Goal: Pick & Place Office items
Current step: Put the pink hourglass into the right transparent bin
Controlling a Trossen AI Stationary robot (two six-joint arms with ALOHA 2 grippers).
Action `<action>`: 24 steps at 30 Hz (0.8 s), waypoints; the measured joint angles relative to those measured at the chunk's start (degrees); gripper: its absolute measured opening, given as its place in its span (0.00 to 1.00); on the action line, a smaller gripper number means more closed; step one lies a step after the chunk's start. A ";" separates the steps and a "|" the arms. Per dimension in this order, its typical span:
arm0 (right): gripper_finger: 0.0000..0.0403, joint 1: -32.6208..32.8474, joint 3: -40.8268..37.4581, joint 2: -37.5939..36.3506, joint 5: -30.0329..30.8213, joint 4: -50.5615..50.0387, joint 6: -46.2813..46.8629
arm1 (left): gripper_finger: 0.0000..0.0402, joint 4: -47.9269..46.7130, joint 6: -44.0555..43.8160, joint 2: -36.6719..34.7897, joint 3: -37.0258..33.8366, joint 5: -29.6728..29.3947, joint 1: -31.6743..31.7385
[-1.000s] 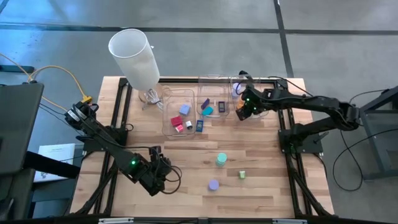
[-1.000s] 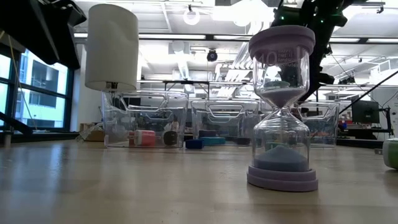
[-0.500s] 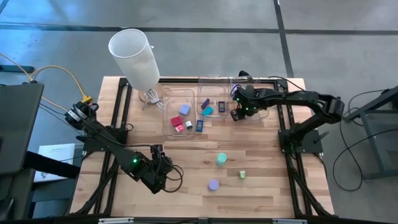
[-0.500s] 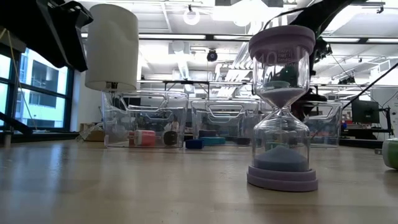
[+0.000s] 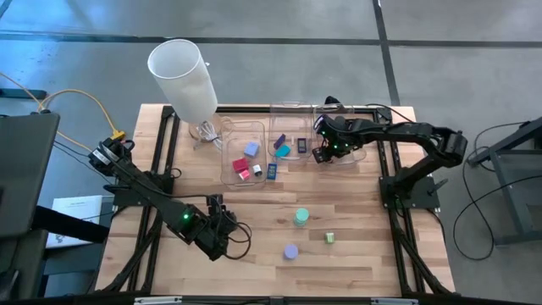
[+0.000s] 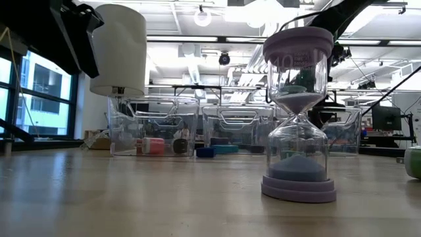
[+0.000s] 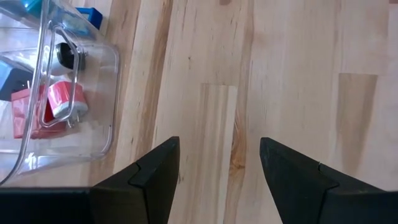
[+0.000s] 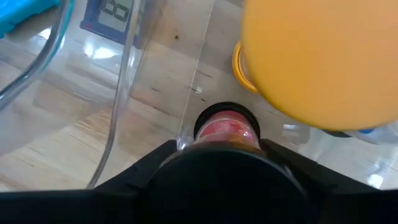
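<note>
Since a second earlier the right gripper [image 5: 323, 151] had swung inward over the rightmost clear bin [image 5: 343, 159], fingers opening around a red-topped hourglass [image 8: 226, 132] lying lengthwise between them, while the left gripper [image 7: 217, 180], fingers apart, waited over bare table [image 7: 298, 62].

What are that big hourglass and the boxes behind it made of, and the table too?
The hourglass looks like clear glass or plastic, with matte lavender plastic caps; you can see through its bulbs. The bins seem to be clear glossy plastic, showing their contents. The table looks like varnished wood, with visible grain and joined planks.
</note>
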 joint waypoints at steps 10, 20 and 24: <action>0.54 0.02 -0.02 -0.02 0.04 0.00 -0.46 | 0.53 0.02 -0.19 0.00 0.00 0.02 -0.15; 0.51 0.09 -0.17 -2.32 -1.33 -0.84 -0.54 | 0.53 0.02 -0.28 0.00 0.00 0.04 -0.15; 0.50 0.07 -0.17 -3.87 -1.58 -0.85 -0.52 | 0.53 0.02 -0.28 0.00 0.00 0.04 -0.15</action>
